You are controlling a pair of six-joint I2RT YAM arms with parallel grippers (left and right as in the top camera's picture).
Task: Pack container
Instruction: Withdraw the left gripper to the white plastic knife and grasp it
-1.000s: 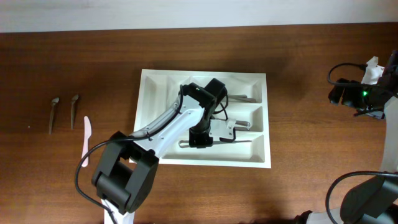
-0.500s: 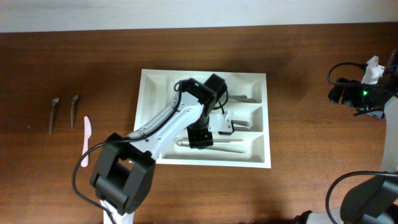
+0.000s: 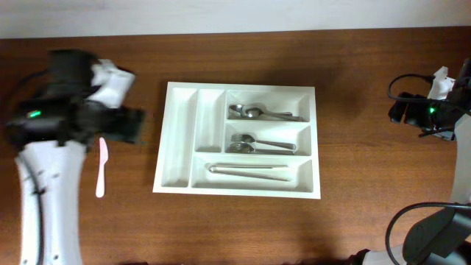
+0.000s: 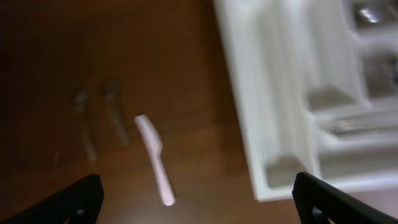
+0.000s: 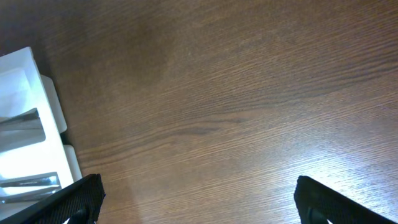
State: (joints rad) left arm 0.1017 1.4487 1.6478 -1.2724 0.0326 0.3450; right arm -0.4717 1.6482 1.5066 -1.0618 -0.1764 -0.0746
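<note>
Though 3 container (image 3: 180,140) cmpts hold cutlery (image 3: 257,113), plastic utensil (image 4: 153,160) & 2 spoons (image 4: 115,112) wait on bench (image 3: 294,228) beneath left end effector (image 4: 199,208) (spread, empty).

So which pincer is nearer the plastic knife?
Left. The left pincer is close by the knife; the right pincer is far off, across the tray.

Motion-blurred left wrist view: grey utensils (image 4: 115,113) indistinct, container (image 4: 261,106) cut off at right.

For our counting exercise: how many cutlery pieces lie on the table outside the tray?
3: a pink plastic knife left of the cutlery tray, two blurred metal utensils farther left. Others may be hidden.
</note>
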